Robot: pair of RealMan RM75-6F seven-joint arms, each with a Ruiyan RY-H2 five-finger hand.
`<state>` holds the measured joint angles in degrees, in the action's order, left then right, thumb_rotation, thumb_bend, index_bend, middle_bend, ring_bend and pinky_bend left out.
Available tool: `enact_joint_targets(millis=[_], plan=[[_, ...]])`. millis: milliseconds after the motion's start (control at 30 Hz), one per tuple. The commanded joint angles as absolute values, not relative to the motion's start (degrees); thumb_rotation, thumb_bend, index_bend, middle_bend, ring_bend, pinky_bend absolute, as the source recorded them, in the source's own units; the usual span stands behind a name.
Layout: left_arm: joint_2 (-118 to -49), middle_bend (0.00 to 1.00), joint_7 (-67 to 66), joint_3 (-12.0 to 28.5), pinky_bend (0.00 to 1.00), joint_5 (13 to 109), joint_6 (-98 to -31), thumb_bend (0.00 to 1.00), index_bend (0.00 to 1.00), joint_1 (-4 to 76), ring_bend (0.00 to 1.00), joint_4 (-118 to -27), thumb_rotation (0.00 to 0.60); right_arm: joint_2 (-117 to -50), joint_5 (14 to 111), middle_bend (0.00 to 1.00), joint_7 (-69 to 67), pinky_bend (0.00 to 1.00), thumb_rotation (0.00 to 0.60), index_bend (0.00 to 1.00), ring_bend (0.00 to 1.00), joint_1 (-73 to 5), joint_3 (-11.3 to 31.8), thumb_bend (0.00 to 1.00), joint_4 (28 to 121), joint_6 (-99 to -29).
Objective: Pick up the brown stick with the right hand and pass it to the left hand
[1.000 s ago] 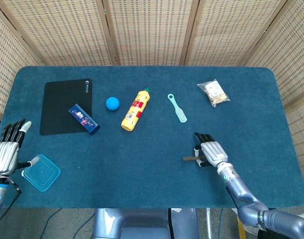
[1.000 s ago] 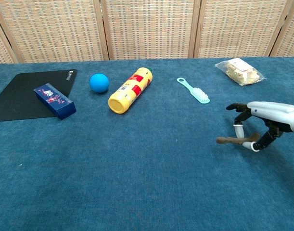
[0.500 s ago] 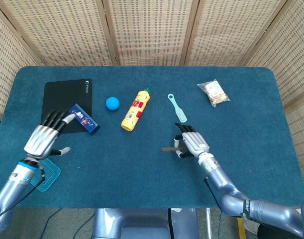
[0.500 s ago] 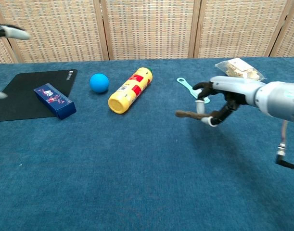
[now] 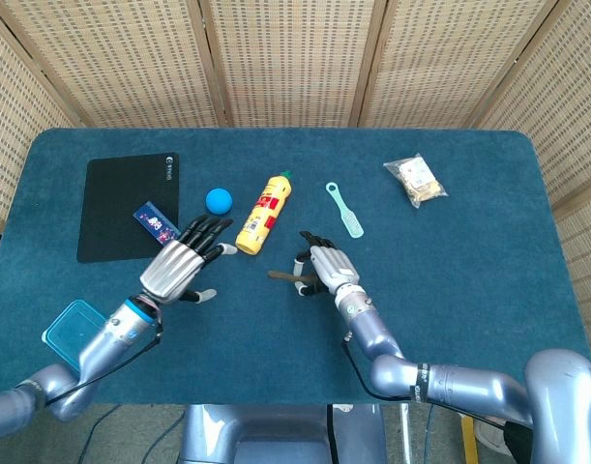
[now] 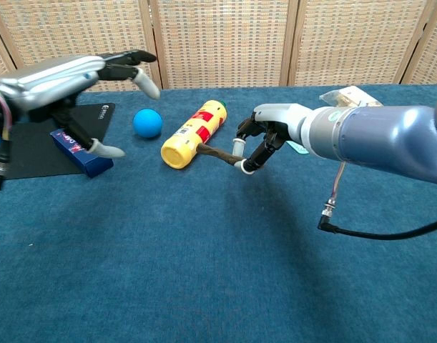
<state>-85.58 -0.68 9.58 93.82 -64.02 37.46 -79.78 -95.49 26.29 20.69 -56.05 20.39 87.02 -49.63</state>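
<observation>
Even, bright indoor light in both views; no harsh glare.

Soft, diffuse light falls from above, so shadows on the table (image 5: 488, 290) are faint and hug each object. The head view is sharp throughout. In the chest view the left hand (image 6: 68, 82) and the right arm (image 6: 375, 139) loom large near the lens and look slightly soft, with a mild sheen on their grey shells. The woven screen (image 5: 295, 58) behind is evenly lit, and its straight posts splay outward toward the frame edges.

The thin, dark brown wooden stick (image 5: 287, 277) (image 6: 217, 153) hangs above the blue tabletop, roughly level, pinched at one end, its free end pointing toward the robot's left.
</observation>
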Motion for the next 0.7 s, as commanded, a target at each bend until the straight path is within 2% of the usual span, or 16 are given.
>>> enact_joint_targets(millis=[33,400,533,700], plan=[[-88.9,0.0,-2.5,10.4,0.0,93.4,-62.9,0.21,0.31,40.0,0.0,-77.3,0.6,-95.6,25.7,0.09,20.7,0.0,0.6,0.77,0.0,-56.4,20.4,0.64,86.9,-50.0],[-97.9,0.0,-5.0,11.4,0.0,91.9,-63.4,0.3,0.37,43.7,0.0,-69.1,0.6,-95.0,25.2,0.09,18.5,0.0,0.6,0.77,0.0,-56.1,20.4,0.65,87.6,-49.7],[-99.8,0.0,-5.1,11.4,0.0,90.9,-63.1,0.34,0.38,44.4,0.0,-67.0,0.6,-94.7,25.3,0.09,17.9,0.0,0.6,0.77,0.0,-56.0,20.3,0.65,87.7,-49.7],[-101.6,0.0,-4.3,11.5,0.0,90.2,-63.2,0.35,0.41,45.3,0.0,-65.8,0.6,-94.6,25.3,0.09,17.1,0.0,0.6,0.77,0.0,-55.8,20.1,0.65,87.8,-49.7]])
